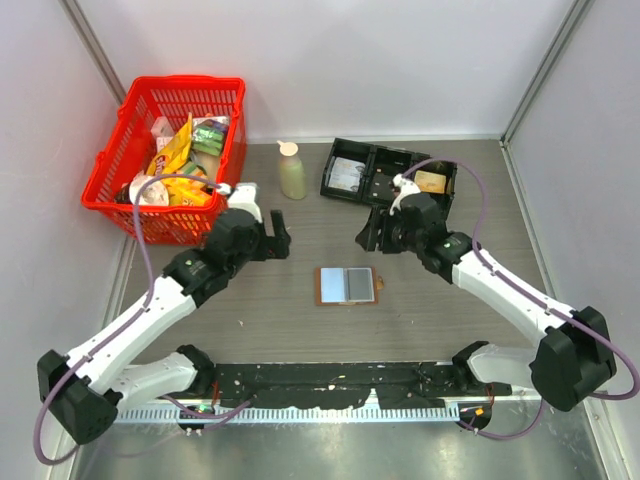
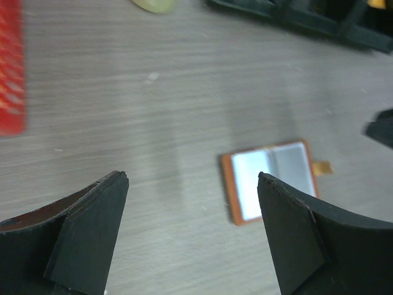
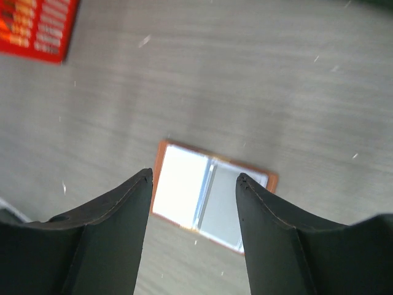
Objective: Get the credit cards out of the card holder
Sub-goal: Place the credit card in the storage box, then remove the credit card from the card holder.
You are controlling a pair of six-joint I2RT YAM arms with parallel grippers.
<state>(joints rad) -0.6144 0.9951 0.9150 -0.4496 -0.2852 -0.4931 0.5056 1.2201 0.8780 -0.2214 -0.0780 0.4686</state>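
Note:
The card holder [image 1: 346, 285] lies open and flat on the table, with a brown rim and pale blue-grey panels. It also shows in the left wrist view [image 2: 270, 181] and the right wrist view [image 3: 209, 193]. A small tan strap sticks out of its right side. A tan card [image 1: 430, 181] lies in the right compartment of the black tray [image 1: 385, 175]. My left gripper [image 1: 278, 240] is open and empty, above and to the left of the holder [image 2: 191, 178]. My right gripper [image 1: 372, 235] is open and empty, up and right of the holder [image 3: 194, 174].
A red basket [image 1: 170, 150] of snack packets stands at the back left, its edge in the left wrist view [image 2: 11, 74]. A pale bottle [image 1: 292, 170] stands between the basket and the tray. Grey walls close in the table on three sides.

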